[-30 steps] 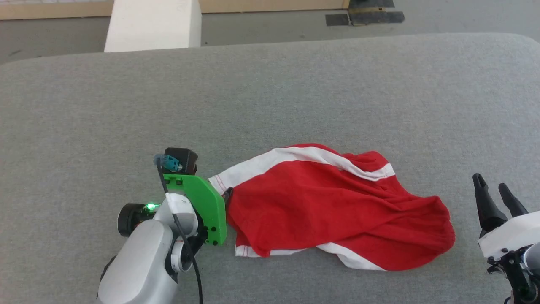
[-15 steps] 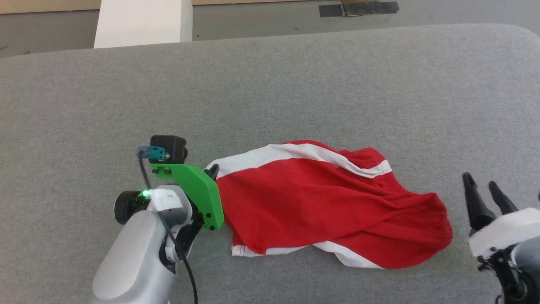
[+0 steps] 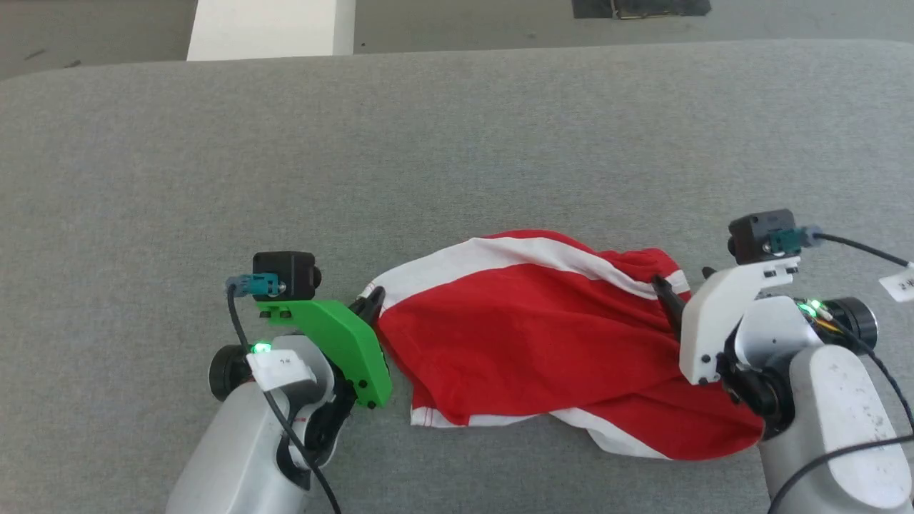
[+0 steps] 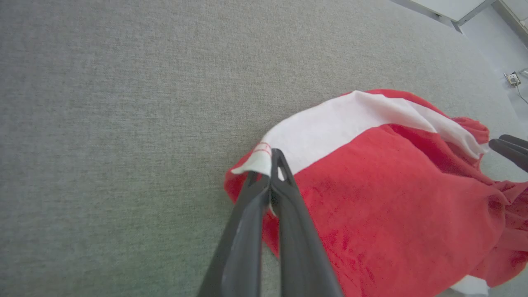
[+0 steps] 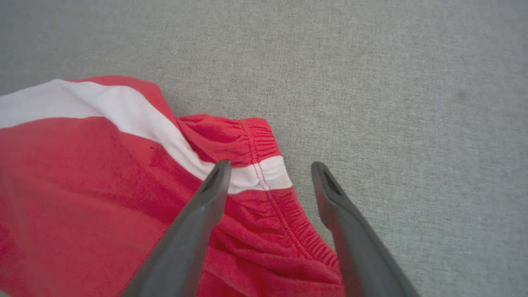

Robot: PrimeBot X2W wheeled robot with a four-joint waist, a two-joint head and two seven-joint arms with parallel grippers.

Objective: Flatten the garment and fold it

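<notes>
The garment [image 3: 528, 335], red shorts with white stripes, lies crumpled on the grey table, stretched left to right. My left gripper [image 3: 373, 300] is at its left end. In the left wrist view that gripper [image 4: 272, 165] is shut on the white hem corner of the garment [image 4: 392, 198]. My right gripper [image 3: 684, 280] stands at the garment's right end. In the right wrist view it [image 5: 271, 166] is open, one finger over the white stripe and gathered waistband of the garment [image 5: 82, 165], the other over bare table. Its fingers [image 4: 509, 146] also show at the left wrist view's right edge.
The grey fabric table [image 3: 457, 143] runs wide on all sides of the garment. Beyond its far edge stand a white block [image 3: 271, 28] and a dark mat [image 3: 643, 7] on the floor. A wall socket [image 4: 512, 78] sits on the floor past the table.
My right arm has swung in from the lower right to the garment's waistband end, fingers open. The left gripper has closed on the hem corner. The head camera has shifted slightly.
</notes>
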